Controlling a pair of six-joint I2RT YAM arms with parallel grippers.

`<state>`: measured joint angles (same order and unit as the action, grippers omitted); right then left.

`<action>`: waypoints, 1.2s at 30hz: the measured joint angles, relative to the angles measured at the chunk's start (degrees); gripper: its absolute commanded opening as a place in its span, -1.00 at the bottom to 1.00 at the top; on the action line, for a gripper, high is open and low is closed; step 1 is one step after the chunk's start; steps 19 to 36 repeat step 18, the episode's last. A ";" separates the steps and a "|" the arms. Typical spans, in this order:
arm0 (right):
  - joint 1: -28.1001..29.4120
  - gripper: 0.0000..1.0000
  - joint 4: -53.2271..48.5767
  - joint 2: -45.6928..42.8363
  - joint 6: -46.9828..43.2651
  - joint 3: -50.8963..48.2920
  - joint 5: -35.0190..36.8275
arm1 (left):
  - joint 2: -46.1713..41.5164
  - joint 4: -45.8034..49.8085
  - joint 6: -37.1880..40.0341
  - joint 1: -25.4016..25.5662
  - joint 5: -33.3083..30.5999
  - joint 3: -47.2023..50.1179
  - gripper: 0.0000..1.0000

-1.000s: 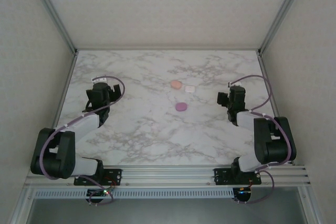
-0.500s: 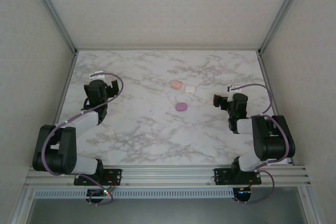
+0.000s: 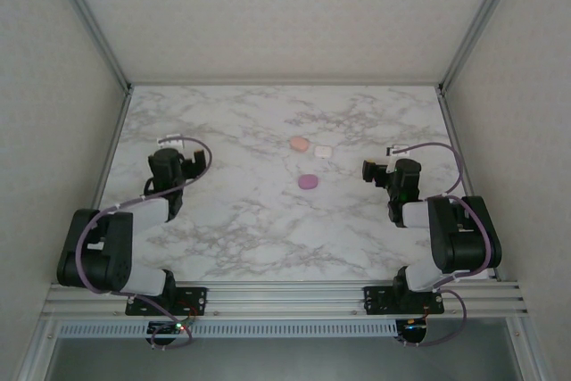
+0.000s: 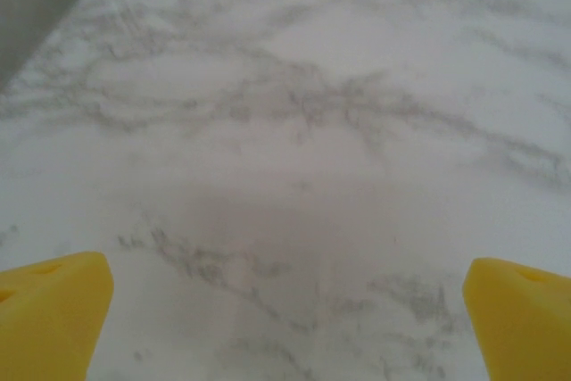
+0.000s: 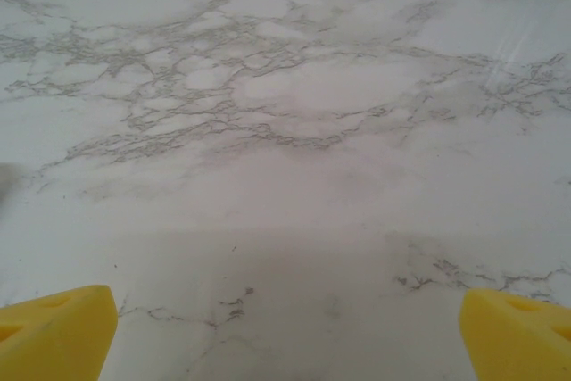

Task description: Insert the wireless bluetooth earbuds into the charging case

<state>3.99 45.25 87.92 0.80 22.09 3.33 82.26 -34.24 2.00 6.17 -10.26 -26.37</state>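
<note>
Three small cases lie mid-table in the top view: a pink one [image 3: 299, 144], a white one [image 3: 323, 151] and a purple one [image 3: 308, 182]. I cannot tell which is the charging case, nor whether any lid is up. The wireless bluetooth earbuds are out of view. My left gripper [image 3: 169, 144] hovers low at the table's left, far from the cases, with its yellow fingertips [image 4: 53, 314] spread wide over bare marble. My right gripper [image 3: 371, 169] points to the back of the table, a short way right of the purple case. It is open too, its fingertips [image 5: 58, 327] wide apart with nothing between them.
The marble table [image 3: 232, 211] is walled by a metal frame on the left [image 3: 111, 131] and right [image 3: 451, 122]. Both arm bases are bolted to the rail at the near edge [image 3: 285, 296]. Cables loop over each wrist.
The left arm has come down a little. The right wrist dropped and turned slightly in the first half second, then held still.
</note>
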 measured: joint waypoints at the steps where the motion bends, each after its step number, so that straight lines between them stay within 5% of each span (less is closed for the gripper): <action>1: 0.00 0.97 0.00 0.00 0.00 0.00 0.00 | 0.94 -1.40 0.00 -0.31 0.83 1.49 1.00; 11: 0.00 0.98 0.00 0.00 0.00 0.00 0.00 | 5.68 -11.32 -1.62 -3.30 2.25 4.31 1.00; 36: 0.00 0.98 -0.02 0.00 0.02 0.00 0.00 | 5.68 -12.31 -2.03 -3.28 2.27 4.31 1.00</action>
